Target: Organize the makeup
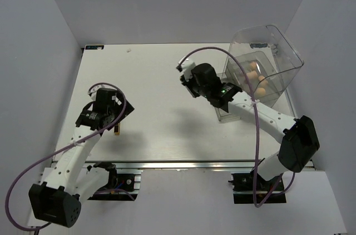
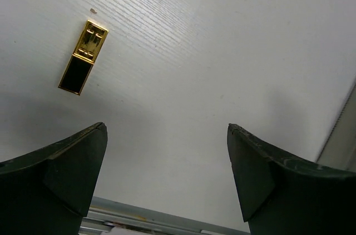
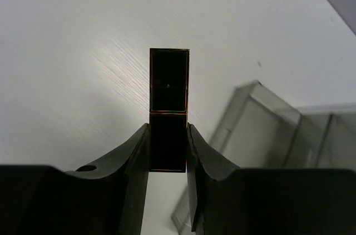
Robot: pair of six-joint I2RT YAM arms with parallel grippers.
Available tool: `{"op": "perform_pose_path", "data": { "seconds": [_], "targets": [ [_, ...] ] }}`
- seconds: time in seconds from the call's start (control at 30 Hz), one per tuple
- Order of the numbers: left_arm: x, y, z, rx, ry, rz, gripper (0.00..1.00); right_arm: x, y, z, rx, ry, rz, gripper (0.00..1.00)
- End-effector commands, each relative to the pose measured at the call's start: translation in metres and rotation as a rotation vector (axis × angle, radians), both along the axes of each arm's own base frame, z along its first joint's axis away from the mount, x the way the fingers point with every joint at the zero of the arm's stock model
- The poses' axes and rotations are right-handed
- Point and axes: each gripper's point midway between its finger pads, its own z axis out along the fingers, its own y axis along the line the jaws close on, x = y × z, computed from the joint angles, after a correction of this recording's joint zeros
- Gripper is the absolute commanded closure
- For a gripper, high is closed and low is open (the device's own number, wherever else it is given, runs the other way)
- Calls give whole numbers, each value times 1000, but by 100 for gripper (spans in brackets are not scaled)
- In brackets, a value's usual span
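Note:
My right gripper (image 3: pixel 168 128) is shut on a dark, gold-edged lipstick tube (image 3: pixel 168 79) that sticks out past the fingertips, held above the table. In the top view this gripper (image 1: pixel 187 78) hangs left of the clear box. A second gold-and-dark lipstick tube (image 2: pixel 83 57) lies flat on the table ahead and left of my left gripper (image 2: pixel 167 128), which is open and empty. In the top view that tube (image 1: pixel 118 130) shows just under the left gripper (image 1: pixel 120 114). Four peach sponges (image 1: pixel 255 74) sit inside the box. I see no palettes clearly.
The large clear plastic drawer box (image 1: pixel 278 57) stands at the back right; its clear wall also shows in the right wrist view (image 3: pixel 267 129). The table's metal front rail (image 2: pixel 156 215) lies just below the left gripper. White walls close in both sides.

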Motion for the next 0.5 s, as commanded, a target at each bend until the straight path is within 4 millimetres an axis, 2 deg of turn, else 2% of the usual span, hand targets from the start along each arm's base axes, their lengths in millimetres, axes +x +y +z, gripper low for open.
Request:
{"op": "perform_pose_path", "data": {
  "seconds": [0.0, 0.03, 0.07, 0.17, 0.2, 0.33, 0.43, 0.47],
  "targets": [
    [13, 2, 13, 68, -46, -75, 3, 23, -63, -23, -110, -12, -168, 100],
    [15, 2, 11, 75, -40, -79, 3, 29, -79, -25, -120, -8, -210, 100],
    [18, 2, 12, 76, -47, -82, 3, 26, -90, -38, -146, 17, -225, 100],
    [23, -1, 9, 76, -46, -95, 3, 25, -110, -51, -177, 37, -268, 100],
    [24, -2, 8, 76, -43, -102, 3, 23, -119, -61, -201, 50, -289, 100],
    [27, -2, 5, 82, -35, -107, 3, 27, -153, -81, -241, 89, -383, 100],
    [27, 1, 2, 94, -27, -100, 2, 27, -163, -91, -271, 112, -413, 99],
    [26, 2, 1, 101, -23, -99, 3, 27, -164, -93, -276, 116, -415, 94]
  ]
}}
